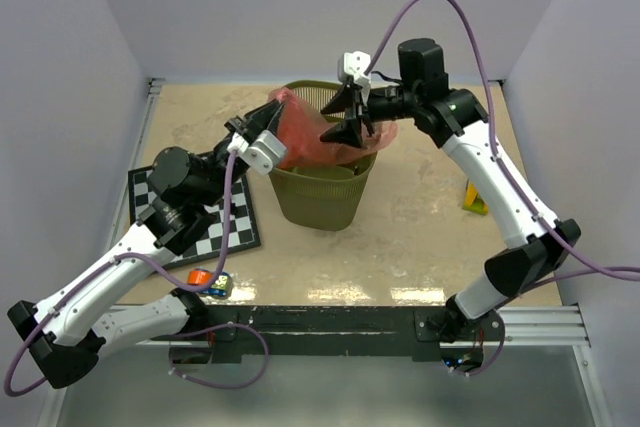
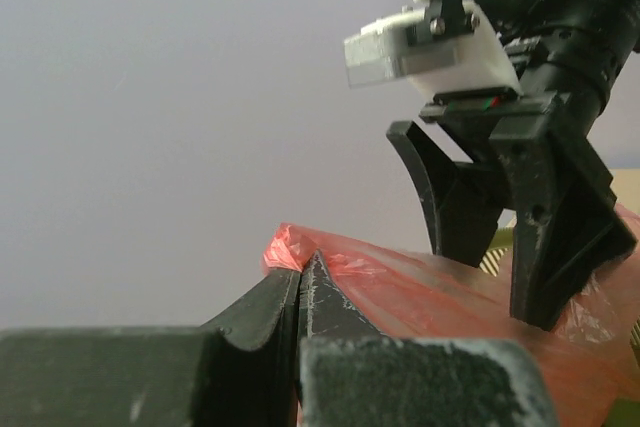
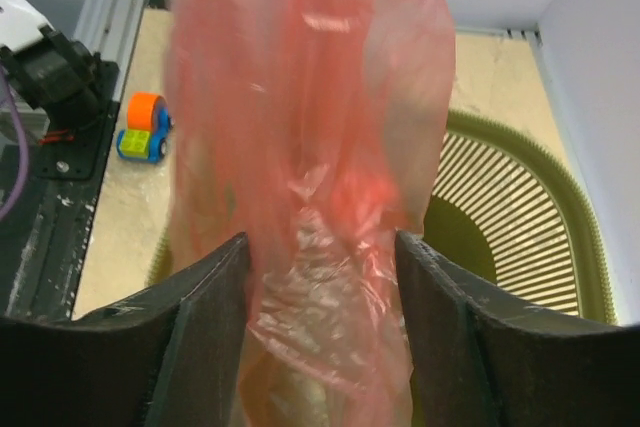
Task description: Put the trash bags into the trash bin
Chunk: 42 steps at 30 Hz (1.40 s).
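Trash bags, count: one red-pink film bag [image 1: 305, 132] in sight, a single crinkled sheet.
Bag, place: it is draped over the left and right rim of the trash bin [image 1: 320, 192], with part of it stretched up above the opening between the two grippers and none clearly down at the bottom.
Bins, count: one, olive-green mesh, standing upright mid-table.
Left gripper [image 2: 302, 272]: its fingers are pressed together on a corner of the bag at the bin's left rim, and film bunches out past the tips.
Right gripper [image 3: 320, 277]: its jaws are spread above the bin's mouth and pointing mostly sideways, with the bag hanging between the two fingers [image 3: 205, 317] and brushing both inner faces; they are not squeezed onto it.
Grippers, count: two, close together over the bin, one on each side of the sheet.
Checkerboard mat [image 1: 195, 209]: one, flat, left of the bin and partly under the left arm.
Small toys: two spots, an orange-and-blue one [image 1: 210, 281] near the front edge, and a yellow one [image 1: 475, 197] well to the right.
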{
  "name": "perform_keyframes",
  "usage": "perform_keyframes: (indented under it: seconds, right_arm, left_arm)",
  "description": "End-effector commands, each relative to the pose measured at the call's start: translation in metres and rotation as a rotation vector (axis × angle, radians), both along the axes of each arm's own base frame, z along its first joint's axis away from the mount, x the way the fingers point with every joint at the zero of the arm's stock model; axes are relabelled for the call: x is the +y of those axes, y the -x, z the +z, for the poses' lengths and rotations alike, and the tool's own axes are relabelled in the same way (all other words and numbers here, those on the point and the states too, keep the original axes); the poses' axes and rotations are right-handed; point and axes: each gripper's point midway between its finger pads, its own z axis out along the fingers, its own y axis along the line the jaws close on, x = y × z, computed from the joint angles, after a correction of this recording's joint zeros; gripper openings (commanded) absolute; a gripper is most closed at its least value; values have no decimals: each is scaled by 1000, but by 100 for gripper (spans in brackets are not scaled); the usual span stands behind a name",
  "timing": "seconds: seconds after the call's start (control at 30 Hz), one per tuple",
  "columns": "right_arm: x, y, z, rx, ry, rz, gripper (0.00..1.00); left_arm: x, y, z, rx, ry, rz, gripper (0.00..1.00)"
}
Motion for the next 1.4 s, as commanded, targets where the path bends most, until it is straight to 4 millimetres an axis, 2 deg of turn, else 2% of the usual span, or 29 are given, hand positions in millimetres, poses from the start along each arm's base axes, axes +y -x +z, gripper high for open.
perform_keyframes:
  seconds: [0.0, 0.13, 0.2, 0.27, 0.37, 0.47, 0.57, 0.7, 0.87, 0.97, 1.03, 1.17, 1.27, 1.37]
  right_arm:
    - [4, 4, 14, 0, -25, 37, 48]
    - [1, -15, 15, 17, -7, -11, 17]
    - [-10, -38, 18, 34, -17, -101, 10]
    - [-23, -65, 20, 56, -36, -223, 9]
    - [-37, -95, 23, 35, -42, -364, 0]
    - [-40, -112, 19, 42, -47, -435, 0]
    - [-40, -131, 19, 52, -76, -513, 0]
    - [-38, -168, 9, 44, -73, -585, 0]
    - [-37, -209, -1, 19, -69, -648, 0]
    - [-45, -224, -8, 21, -65, -685, 0]
    - [-50, -232, -19, 31, -46, -712, 0]
    - [-58, -240, -51, 80, 15, -743, 2]
    - [-60, -234, -73, 132, 51, -725, 5]
    - [-65, -227, -84, 161, 74, -727, 9]
  left_arm:
    - [15, 6, 20, -52, 40, 41, 0]
    - [27, -8, -1, -7, 13, 141, 0]
    - [38, -21, -16, 45, 20, 218, 0]
    - [49, -35, -31, 101, 19, 267, 0]
    - [61, -56, -50, 171, 29, 324, 0]
    - [70, -79, -63, 214, 52, 397, 0]
    - [67, -100, -70, 216, 64, 426, 0]
    - [60, -133, -74, 197, 53, 462, 0]
    - [73, -177, -78, 236, 82, 547, 0]
    - [84, -193, -78, 279, 113, 572, 0]
    - [85, -202, -89, 342, 100, 548, 0]
    - [78, -205, -124, 511, 43, 456, 0]
    - [68, -195, -154, 632, -26, 357, 0]
    - [65, -179, -183, 732, -92, 305, 0]
